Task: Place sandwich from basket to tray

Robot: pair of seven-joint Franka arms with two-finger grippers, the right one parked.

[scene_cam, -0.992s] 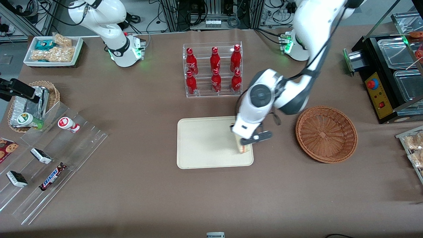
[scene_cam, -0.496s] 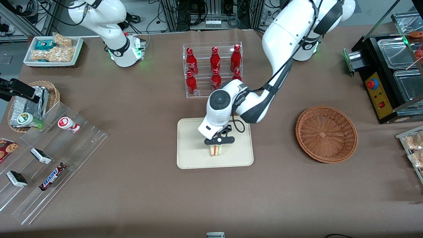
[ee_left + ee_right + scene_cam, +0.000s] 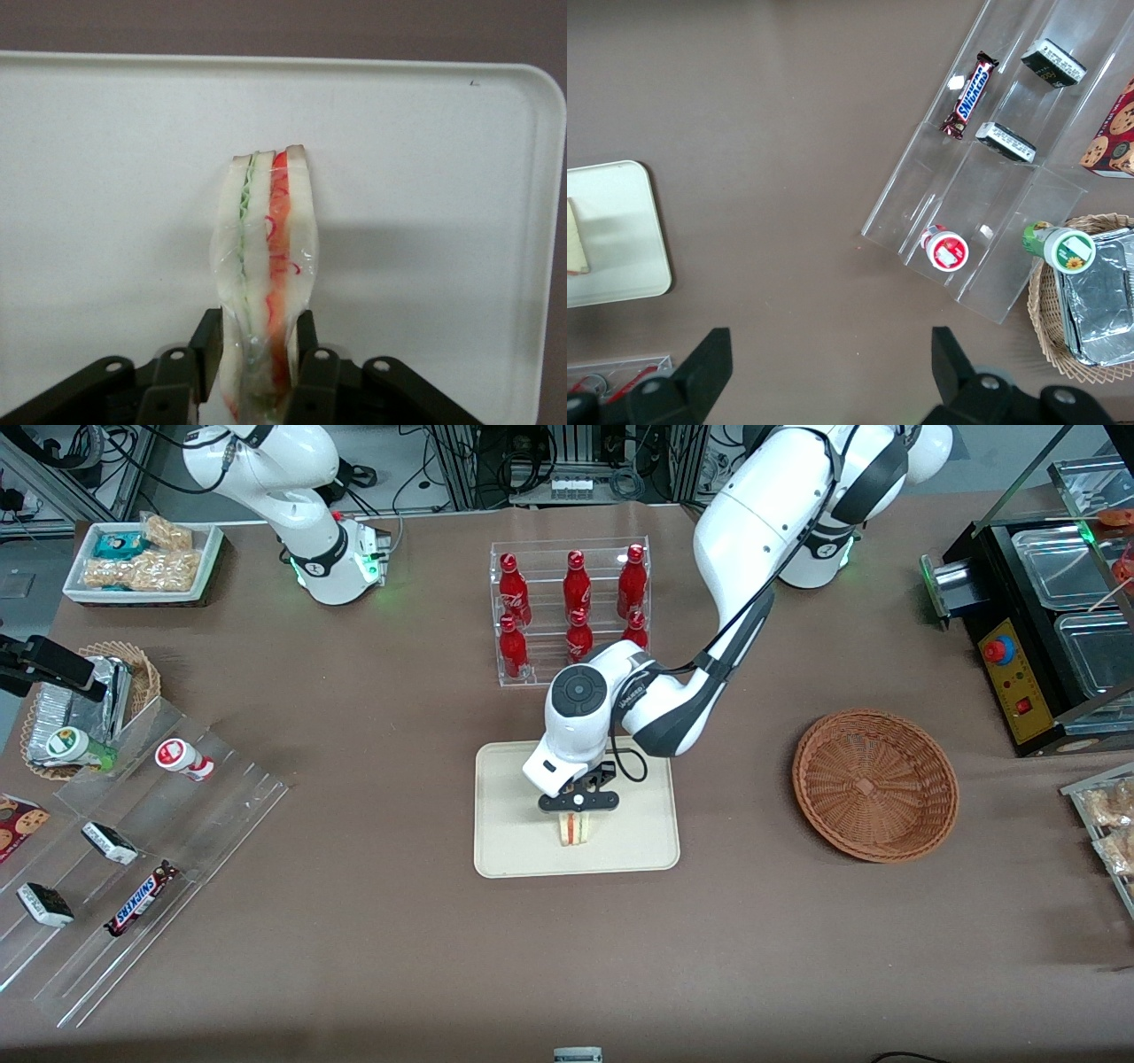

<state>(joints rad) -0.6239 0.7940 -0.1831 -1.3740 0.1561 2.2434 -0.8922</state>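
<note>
near the middle of the front view, the left arm's claw (image 3: 578, 815) is opening around the sandwich (image 3: 575, 829), letting it go cut edge up on the middle of the cream tray (image 3: 514, 815) on the brown tabletop (image 3: 354, 957). the reddish-brown basket (image 3: 875, 784) is sitting empty at the right of the frame. to finish well, the claw should probably be spreading gently and lifting straight up so the soft bread is not tipping or dragging.
</note>
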